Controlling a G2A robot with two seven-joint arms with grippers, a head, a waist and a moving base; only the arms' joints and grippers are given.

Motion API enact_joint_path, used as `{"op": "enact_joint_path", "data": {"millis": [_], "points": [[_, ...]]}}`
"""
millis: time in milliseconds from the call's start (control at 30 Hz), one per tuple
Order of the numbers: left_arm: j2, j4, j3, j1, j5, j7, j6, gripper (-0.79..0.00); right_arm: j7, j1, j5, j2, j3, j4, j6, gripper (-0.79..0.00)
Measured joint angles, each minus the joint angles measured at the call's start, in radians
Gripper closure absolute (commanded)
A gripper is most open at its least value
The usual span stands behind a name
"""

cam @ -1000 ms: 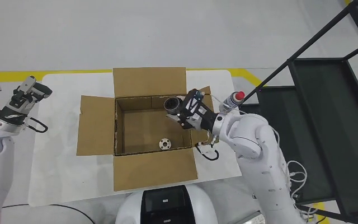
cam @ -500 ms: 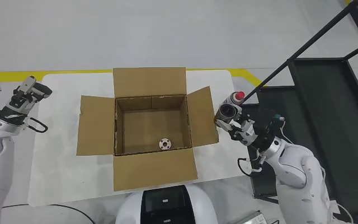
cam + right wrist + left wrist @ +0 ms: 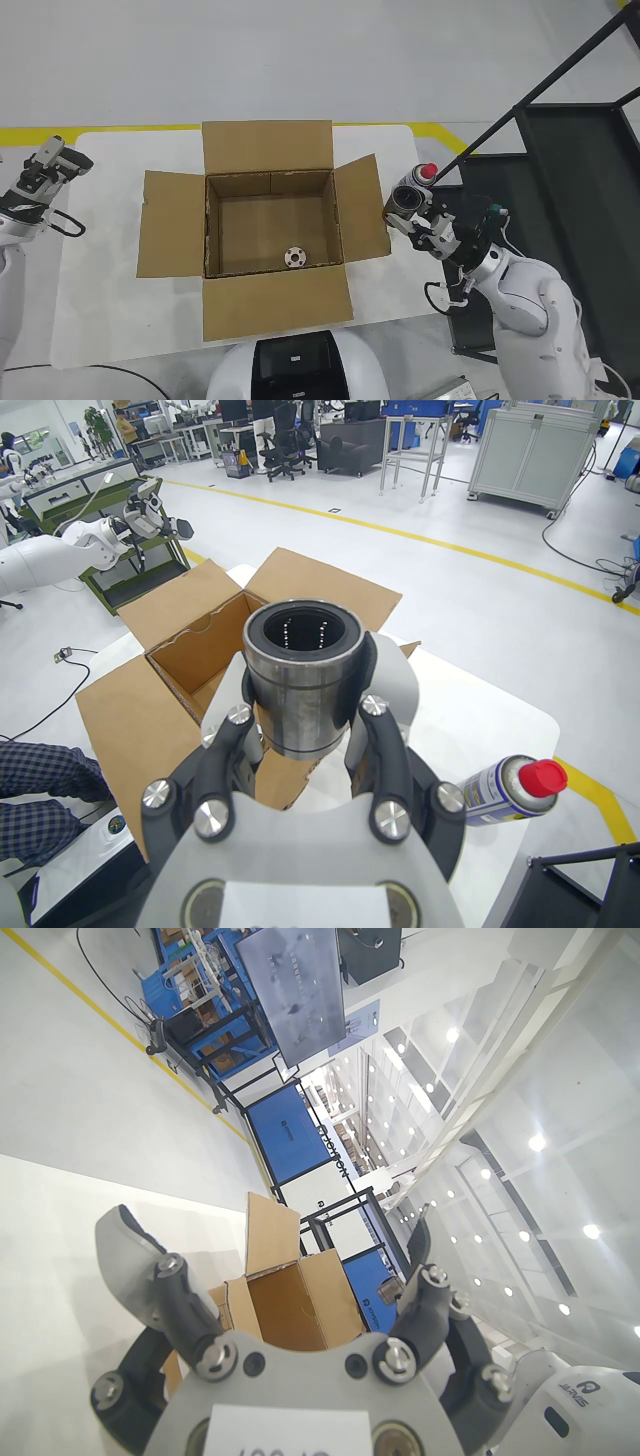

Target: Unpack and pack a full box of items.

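Right claw (image 3: pixel 310 682) clamped on steel bearing sleeve (image 3: pixel 302 670), held just beside the box (image 3: pixel 268 147) right flap near spray can (image 3: pixel 420 177); looks heavy, rigid and slick, best gripped mid-barrel; left claw (image 3: pixel 272 1230) spread open, well apart from box.

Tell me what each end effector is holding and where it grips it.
The right end effector grips the metal cylinder by opposite sides of its curved wall. The left end effector is open and holds nothing.
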Motion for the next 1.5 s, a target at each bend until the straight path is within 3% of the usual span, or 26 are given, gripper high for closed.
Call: {"op": "enact_joint_path", "data": {"millis": [633, 733, 833, 933, 1100, 1267, 1500], "points": [[0.000, 0.000, 0.000, 0.000, 0.000, 0.000, 0.000, -0.785, -0.002, 0.000, 0.002, 0.000, 0.000, -0.001, 0.001, 0.000], [0.000, 0.000, 0.000, 0.000, 0.000, 0.000, 0.000, -0.785, -0.044, -0.020, 0.065, 0.005, 0.027, 0.007, -0.039, 0.000], [0.000, 0.000, 0.000, 0.000, 0.000, 0.000, 0.000, -0.785, -0.078, -0.049, 0.115, 0.013, 0.113, 0.043, -0.076, 0.000], [0.000, 0.000, 0.000, 0.000, 0.000, 0.000, 0.000, -0.785, -0.104, -0.059, 0.044, 0.016, 0.183, 0.099, -0.028, 0.000], [0.000, 0.000, 0.000, 0.000, 0.000, 0.000, 0.000, -0.785, -0.211, -0.032, -0.129, 0.016, 0.116, 0.261, -0.040, 0.000], [0.000, 0.000, 0.000, 0.000, 0.000, 0.000, 0.000, -0.785, -0.288, 0.041, -0.109, 0.017, 0.076, 0.443, -0.019, 0.000], [0.000, 0.000, 0.000, 0.000, 0.000, 0.000, 0.000, -0.785, -0.287, 0.054, -0.093, 0.019, 0.076, 0.459, -0.023, 0.000]]}}
